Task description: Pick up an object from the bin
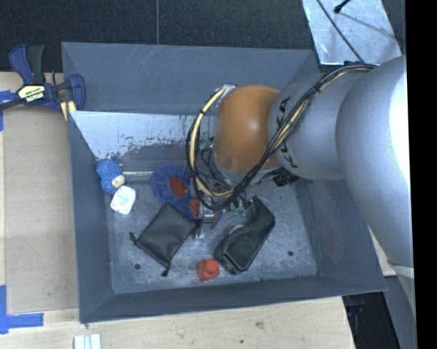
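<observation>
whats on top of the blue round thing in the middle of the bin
A small red piece lies on the blue round thing. The arm covers its right edge, so anything there cannot be seen.

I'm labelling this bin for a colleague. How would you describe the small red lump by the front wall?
Find the grey metal bin's lower wall. Just inside it, between the flat black pouch and the black oval case, sits the small red lump, smaller than both.
</observation>
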Tool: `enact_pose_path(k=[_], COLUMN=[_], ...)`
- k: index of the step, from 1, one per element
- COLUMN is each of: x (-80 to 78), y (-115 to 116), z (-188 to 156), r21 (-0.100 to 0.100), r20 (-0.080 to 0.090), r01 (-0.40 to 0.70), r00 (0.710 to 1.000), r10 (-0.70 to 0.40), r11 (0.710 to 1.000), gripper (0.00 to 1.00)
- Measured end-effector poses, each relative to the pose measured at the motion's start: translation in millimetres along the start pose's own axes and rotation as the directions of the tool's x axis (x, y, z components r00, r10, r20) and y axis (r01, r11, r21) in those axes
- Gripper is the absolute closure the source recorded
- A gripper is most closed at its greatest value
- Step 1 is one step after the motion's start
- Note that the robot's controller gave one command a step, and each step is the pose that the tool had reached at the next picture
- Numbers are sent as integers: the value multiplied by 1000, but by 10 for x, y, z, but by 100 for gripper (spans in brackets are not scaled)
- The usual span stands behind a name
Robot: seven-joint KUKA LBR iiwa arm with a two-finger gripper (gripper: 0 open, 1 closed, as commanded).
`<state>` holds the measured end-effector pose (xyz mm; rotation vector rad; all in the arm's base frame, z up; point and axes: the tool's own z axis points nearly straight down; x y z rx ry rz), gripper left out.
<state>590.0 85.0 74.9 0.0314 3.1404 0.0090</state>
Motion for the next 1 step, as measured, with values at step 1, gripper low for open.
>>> enact_pose_path(k=[1], x=[-333], y=[19], z=[-1673], r21=[6], r20=[11], r01=[175], r00=[985], r10=[-175], r11=[985], gripper=[100])
